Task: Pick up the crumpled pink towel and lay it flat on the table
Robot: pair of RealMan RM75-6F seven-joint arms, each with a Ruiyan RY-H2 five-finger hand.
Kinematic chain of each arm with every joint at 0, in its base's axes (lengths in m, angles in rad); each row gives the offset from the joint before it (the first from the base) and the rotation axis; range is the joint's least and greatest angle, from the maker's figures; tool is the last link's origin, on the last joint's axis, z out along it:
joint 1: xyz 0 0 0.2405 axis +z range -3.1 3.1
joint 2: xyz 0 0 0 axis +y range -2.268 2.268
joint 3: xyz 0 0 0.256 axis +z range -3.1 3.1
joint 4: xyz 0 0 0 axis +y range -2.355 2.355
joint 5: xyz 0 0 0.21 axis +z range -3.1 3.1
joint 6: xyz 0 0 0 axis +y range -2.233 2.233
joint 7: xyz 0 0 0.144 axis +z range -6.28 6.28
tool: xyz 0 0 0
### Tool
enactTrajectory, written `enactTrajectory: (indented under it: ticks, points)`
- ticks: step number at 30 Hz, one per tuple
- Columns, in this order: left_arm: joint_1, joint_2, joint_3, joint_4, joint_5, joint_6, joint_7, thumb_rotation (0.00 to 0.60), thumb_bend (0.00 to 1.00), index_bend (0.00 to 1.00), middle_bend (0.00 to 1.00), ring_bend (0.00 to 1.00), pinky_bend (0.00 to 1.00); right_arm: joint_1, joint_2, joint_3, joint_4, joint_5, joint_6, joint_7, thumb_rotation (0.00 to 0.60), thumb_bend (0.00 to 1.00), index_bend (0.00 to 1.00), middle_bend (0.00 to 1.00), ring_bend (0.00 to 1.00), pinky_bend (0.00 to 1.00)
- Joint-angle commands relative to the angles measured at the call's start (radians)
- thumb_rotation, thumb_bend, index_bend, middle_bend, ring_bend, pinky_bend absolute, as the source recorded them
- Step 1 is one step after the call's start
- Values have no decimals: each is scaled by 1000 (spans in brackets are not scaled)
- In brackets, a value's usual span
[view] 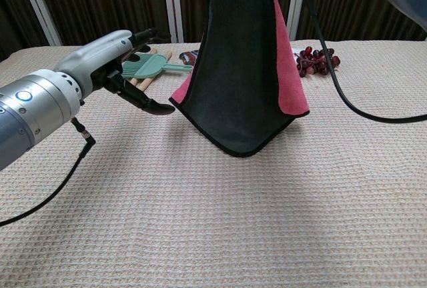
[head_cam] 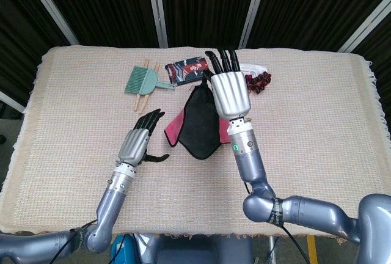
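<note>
The towel [head_cam: 197, 123] [view: 240, 88] hangs in the air, dark on one face and pink on the other, its lower corner just above the table. My right hand [head_cam: 229, 90] holds it by its top edge; in the chest view the grip lies above the frame. My left hand [head_cam: 139, 143] [view: 127, 58] is open, fingers spread, close to the towel's left corner but not touching it.
A green brush [head_cam: 144, 81] [view: 143, 67] and wooden sticks [head_cam: 142, 100] lie at the back left. A patterned packet [head_cam: 189, 70] and a bunch of dark red grapes [head_cam: 258, 80] [view: 315, 60] lie behind the towel. The woven table mat [head_cam: 317, 135] covers the table.
</note>
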Motion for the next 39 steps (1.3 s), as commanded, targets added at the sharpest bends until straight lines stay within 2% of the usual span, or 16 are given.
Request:
enactTrajectory:
  ticks: [1,6,11,15,22,32,39]
  points:
    - [-16,-27,-9,22,-8,15,11,600,0,45,0,0,0,4,-2,-8,2,7,6,-2,600,470,615,201,81,0]
    - [-47,-90,-28,106,4,40,-9,600,6,33,0,0,0,5,1,-24,-4,14,21,-5,600,469,615,201,81,0]
    - [-82,-158,-34,236,71,90,-31,600,16,29,0,0,0,7,5,-38,-17,15,32,-7,600,470,615,201,81,0]
    - [-107,-206,-51,316,64,74,-84,600,17,29,0,0,0,11,7,-52,-26,13,39,-9,600,469,615,200,81,0]
    - [-136,-245,-72,355,39,48,-117,600,16,28,0,0,0,18,1,-68,-32,20,48,-8,600,469,614,201,81,0]
    - [-121,-240,-45,300,26,42,-127,600,17,22,0,0,0,26,-4,-83,-49,26,66,-15,600,470,615,201,81,0]
    - [-137,-272,-34,368,31,44,-114,600,33,17,0,0,0,32,-6,-89,-54,32,75,-19,600,469,615,201,81,0]
